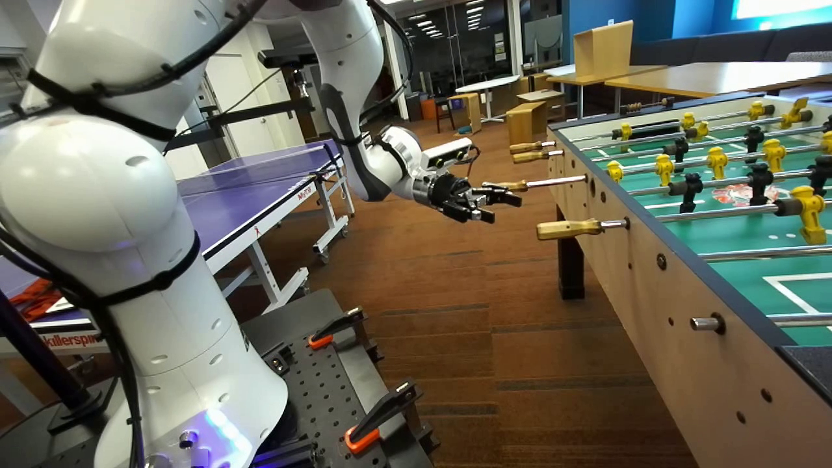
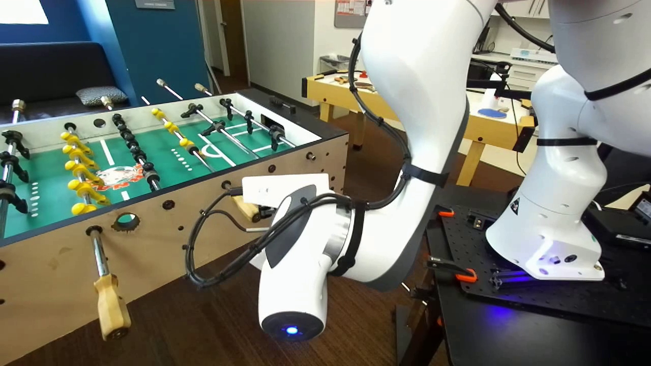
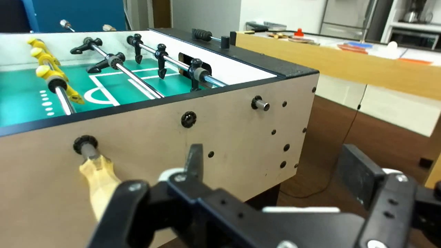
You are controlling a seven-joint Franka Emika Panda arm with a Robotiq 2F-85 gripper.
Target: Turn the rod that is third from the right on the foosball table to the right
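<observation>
1. The rod (image 1: 575, 227) in question, third from the right, pokes out of the light-wood side of the foosball table (image 1: 650, 299); its tan handle (image 3: 101, 182) sits low on the left in the wrist view.
2. The gripper (image 3: 275, 162) has hold of nothing: its jaws stand spread wide, and the handle lies outside them, to the left.
3. So I'd call this the lining-up step, with the grip and the twist apparently not yet done.
4. Next, as I judge it, the gripper needs to go left until the handle lies between its jaws, then close and roll to the right.
5. The likely snag is its own left-hand finger (image 3: 195, 160), which hides the handle's lower end in the wrist view. A straight slide left could knock it; backing off first seems safer.
6. A neighbouring handle (image 2: 112, 310) sticks out farther left, and a bare rod end (image 3: 264, 105) to the right. The purple-blue ping-pong table (image 1: 234, 208) stands well apart from the foosball table, beyond the arm (image 1: 348, 52).
</observation>
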